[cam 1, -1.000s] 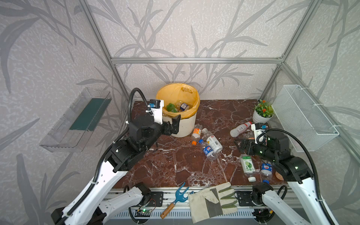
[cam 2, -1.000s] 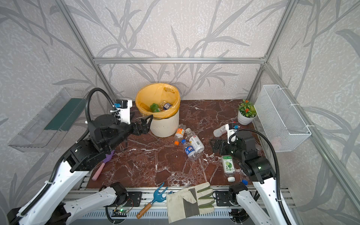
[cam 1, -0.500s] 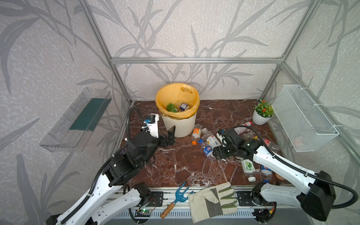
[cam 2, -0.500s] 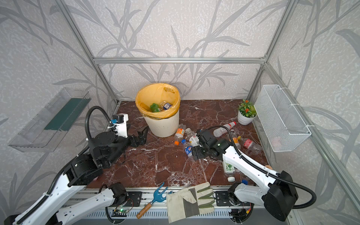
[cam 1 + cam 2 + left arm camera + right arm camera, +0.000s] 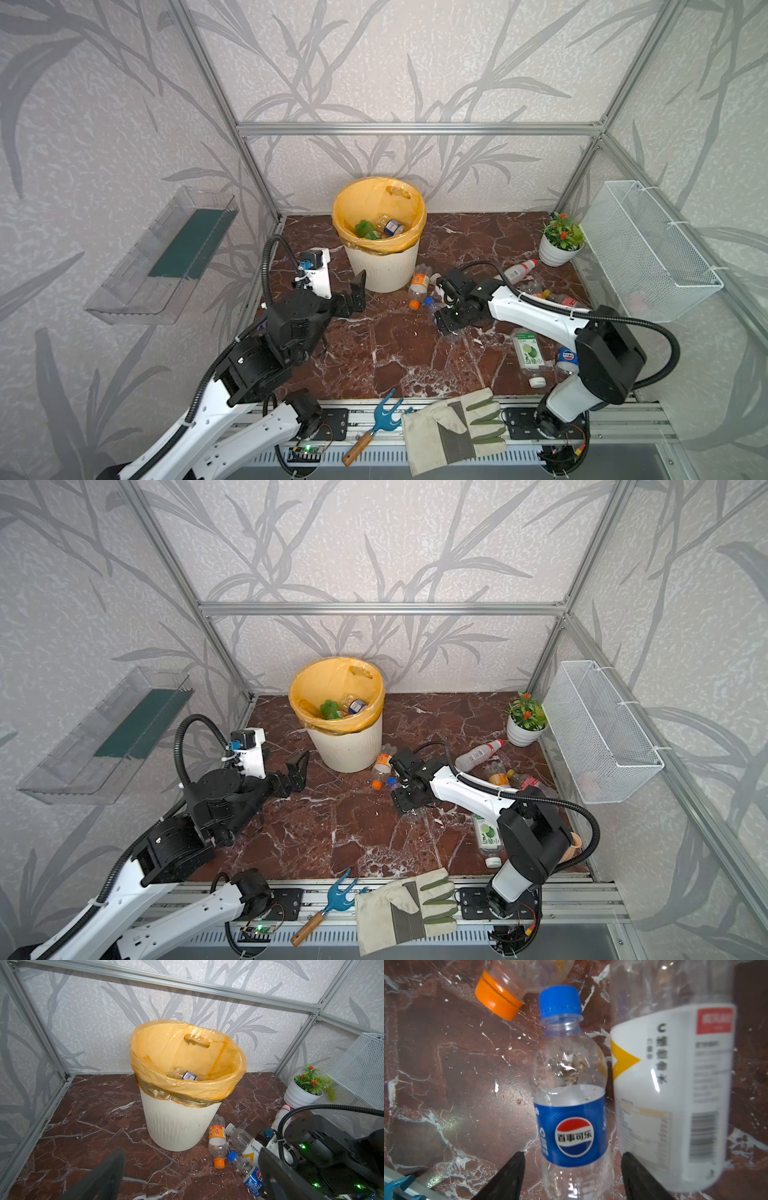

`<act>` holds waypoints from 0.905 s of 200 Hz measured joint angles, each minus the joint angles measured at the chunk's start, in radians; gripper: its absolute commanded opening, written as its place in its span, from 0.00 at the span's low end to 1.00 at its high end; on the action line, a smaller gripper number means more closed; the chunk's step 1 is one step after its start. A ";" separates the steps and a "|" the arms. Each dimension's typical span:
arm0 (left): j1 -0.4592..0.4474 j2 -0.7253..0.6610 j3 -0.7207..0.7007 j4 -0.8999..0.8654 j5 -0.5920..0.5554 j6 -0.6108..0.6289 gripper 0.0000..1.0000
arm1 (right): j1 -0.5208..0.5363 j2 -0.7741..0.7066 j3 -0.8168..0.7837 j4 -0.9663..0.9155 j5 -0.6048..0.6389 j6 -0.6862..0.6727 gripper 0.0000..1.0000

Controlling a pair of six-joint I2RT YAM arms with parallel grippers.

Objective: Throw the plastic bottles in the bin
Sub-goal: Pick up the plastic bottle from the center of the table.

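In both top views the right pincer (image 5: 449,324) hid the blue-capped bottle (image 5: 571,1105) lying on the bench (image 5: 395,353). The right wrist view showed its jaws released, either side of that bottle and not touching it, beside a blurred, cut-off white-labelled bottle (image 5: 675,1095). The left pincer (image 5: 191,1152) gaped empty near the bin (image 5: 380,270), which already held several bottles. Open bench stretched between the arms.

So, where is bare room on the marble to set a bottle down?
Bare marble lies in the middle, between the left claw, the right claw and the glove. Another free strip runs behind, between the bin and the flowerpot. It is crowded with bottles around the right claw and along the right edge.
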 measured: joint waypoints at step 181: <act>0.000 -0.002 0.000 -0.014 -0.003 -0.026 0.99 | 0.016 -0.164 0.006 0.030 -0.026 0.052 0.48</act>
